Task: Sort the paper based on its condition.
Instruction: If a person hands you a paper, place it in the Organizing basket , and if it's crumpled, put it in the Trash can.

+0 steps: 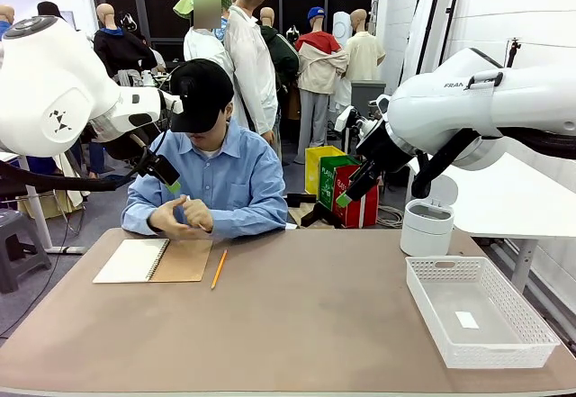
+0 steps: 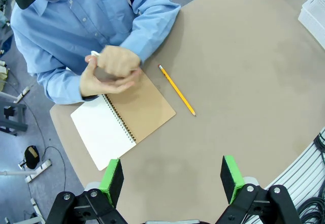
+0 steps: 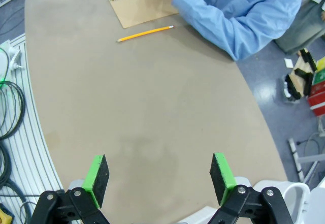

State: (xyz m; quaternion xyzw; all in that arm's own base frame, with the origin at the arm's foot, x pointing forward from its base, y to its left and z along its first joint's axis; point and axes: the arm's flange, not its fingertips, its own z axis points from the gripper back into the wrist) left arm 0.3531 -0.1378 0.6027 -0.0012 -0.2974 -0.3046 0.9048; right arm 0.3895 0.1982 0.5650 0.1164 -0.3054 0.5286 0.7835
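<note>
Paper [image 2: 94,54] peeks from person's hands [image 2: 109,74]; left gripper [image 2: 171,179], right gripper [image 3: 158,177] jaws wide, empty. Reaching early could strike them.

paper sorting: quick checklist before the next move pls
1. left hand open: ok
2. right hand open: ok
3. something free to pick: not ok, the paper is clasped in the person's hands
4. its condition: cannot tell, mostly hidden
5. basket in place on the table at the robot's right: ok, it holds one small scrap
6. bin lid open: cannot tell
</note>
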